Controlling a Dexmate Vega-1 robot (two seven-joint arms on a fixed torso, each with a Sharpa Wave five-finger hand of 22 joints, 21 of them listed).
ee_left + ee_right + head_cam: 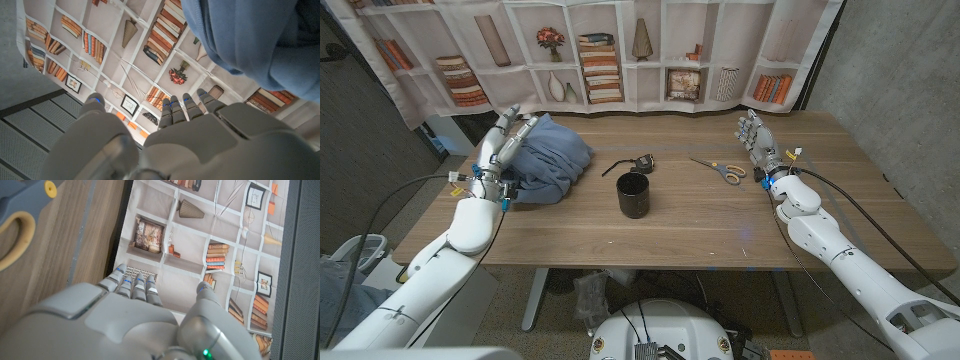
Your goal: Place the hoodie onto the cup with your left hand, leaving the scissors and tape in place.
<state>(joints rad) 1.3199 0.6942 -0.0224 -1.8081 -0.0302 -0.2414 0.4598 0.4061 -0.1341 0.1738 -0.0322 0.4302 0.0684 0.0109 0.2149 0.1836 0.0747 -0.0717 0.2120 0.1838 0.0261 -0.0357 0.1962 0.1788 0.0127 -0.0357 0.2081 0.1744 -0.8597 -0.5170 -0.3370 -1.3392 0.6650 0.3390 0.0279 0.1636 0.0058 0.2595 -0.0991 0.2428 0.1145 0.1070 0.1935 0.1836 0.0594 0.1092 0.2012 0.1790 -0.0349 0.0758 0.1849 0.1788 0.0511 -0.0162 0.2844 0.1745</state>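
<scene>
I'm at the reach-and-grab step: my left hand (506,140) hovers above the blue hoodie (552,158), fingers spread over its left edge, nothing gripped yet as far as I can tell. The hoodie lies bunched on the counter (700,220), left of the black cup (633,195) and apart from it. The scissors (722,169) are right of the cup. A small dark thing just behind the cup is probably the tape (642,162); too small to be sure.

My judgement of the next move: lower the hand, close the fingers on a good fold of cloth, lift clear, carry right and drop over the cup without dragging across the tape.

My right hand (756,137) stands idle beyond the scissors, fingers apart, holding nothing.

The left wrist view shows cloth hanging beside straight fingers (176,107), not wrapped. The right wrist view catches a scissor handle close by; the head view gives the whole layout.
</scene>
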